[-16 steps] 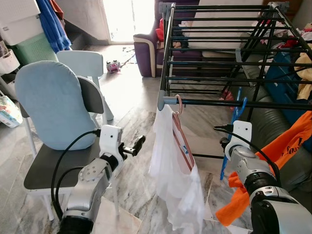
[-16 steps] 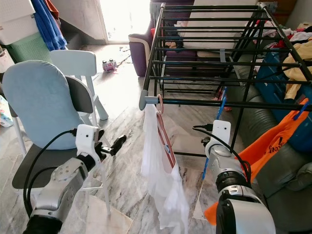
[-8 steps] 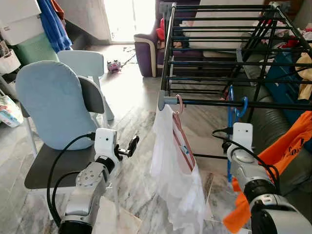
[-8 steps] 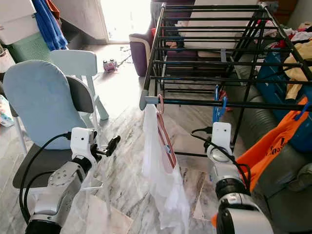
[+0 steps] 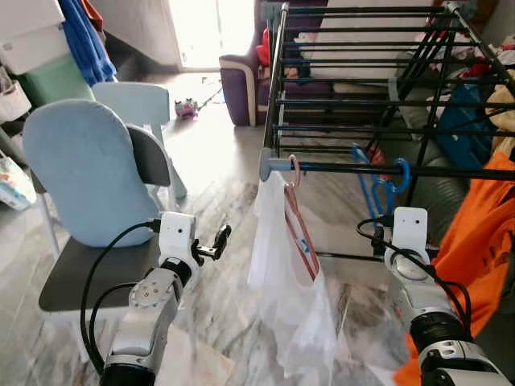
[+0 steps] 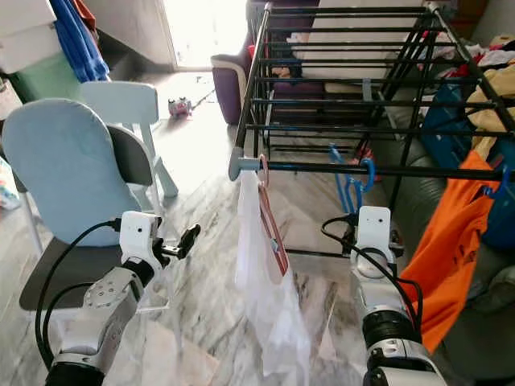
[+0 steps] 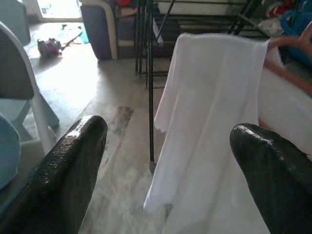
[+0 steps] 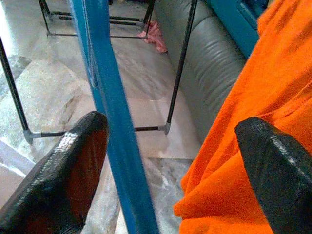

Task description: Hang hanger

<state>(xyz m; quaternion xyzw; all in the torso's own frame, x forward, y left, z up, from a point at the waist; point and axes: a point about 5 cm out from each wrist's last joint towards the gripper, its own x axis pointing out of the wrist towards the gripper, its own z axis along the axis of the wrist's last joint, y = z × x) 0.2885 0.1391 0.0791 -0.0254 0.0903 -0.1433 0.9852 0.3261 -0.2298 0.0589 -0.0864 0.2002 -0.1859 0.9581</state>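
Blue hanger hooked on the near rail of the drying rack, orange shirt hanging at its right, right gripper spread wide around the hanger's blue bar, left gripper wide open and empty left of the white garment on a pink hanger.

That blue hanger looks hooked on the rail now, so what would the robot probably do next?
Probably draw the right gripper back and down. The blue hanger already hooks over the rack's front bar, and the gripper's fingers stand wide apart around it, not pinching.
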